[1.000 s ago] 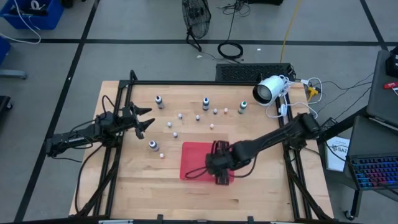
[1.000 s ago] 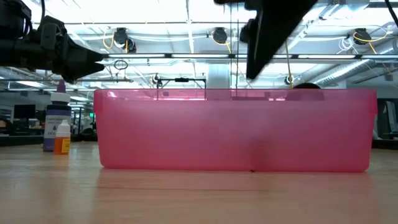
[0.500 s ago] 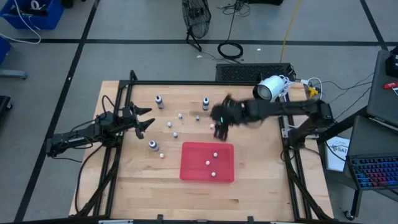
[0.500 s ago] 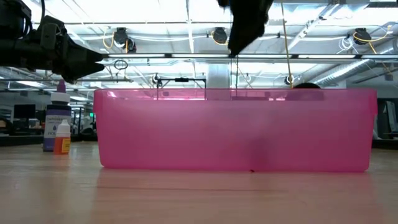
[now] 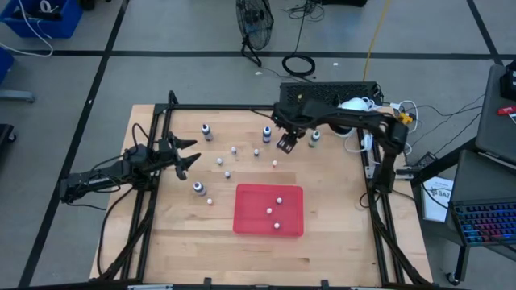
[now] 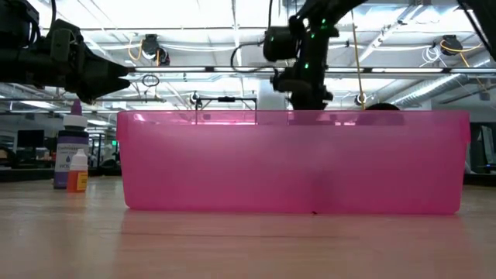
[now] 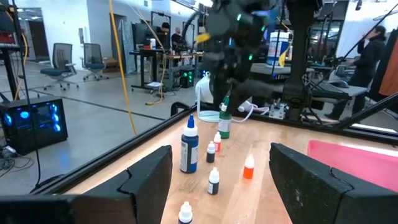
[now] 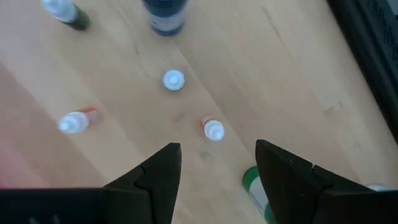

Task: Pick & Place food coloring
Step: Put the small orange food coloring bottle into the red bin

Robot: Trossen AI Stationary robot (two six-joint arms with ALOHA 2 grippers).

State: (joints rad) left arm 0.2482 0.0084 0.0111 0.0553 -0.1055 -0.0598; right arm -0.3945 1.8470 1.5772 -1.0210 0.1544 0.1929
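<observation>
hovering open right pincer [image 5: 285,143] above small bottles [image 8: 213,129], left pincer [image 5: 185,158] open, labels unreadable

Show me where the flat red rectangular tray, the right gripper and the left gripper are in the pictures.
Flat red rectangular tray [image 5: 250,219]: high view, bare floor near its left edge.
Right gripper [image 5: 285,145]: high view, midway between its fingertips.
Left gripper [image 5: 188,159]: high view, midway between its fingertips.

Grey floor [image 5: 161,72] crossed by dark lines, office chairs [image 7: 74,59], desks, bright ceiling lights [image 6: 232,15].
</observation>
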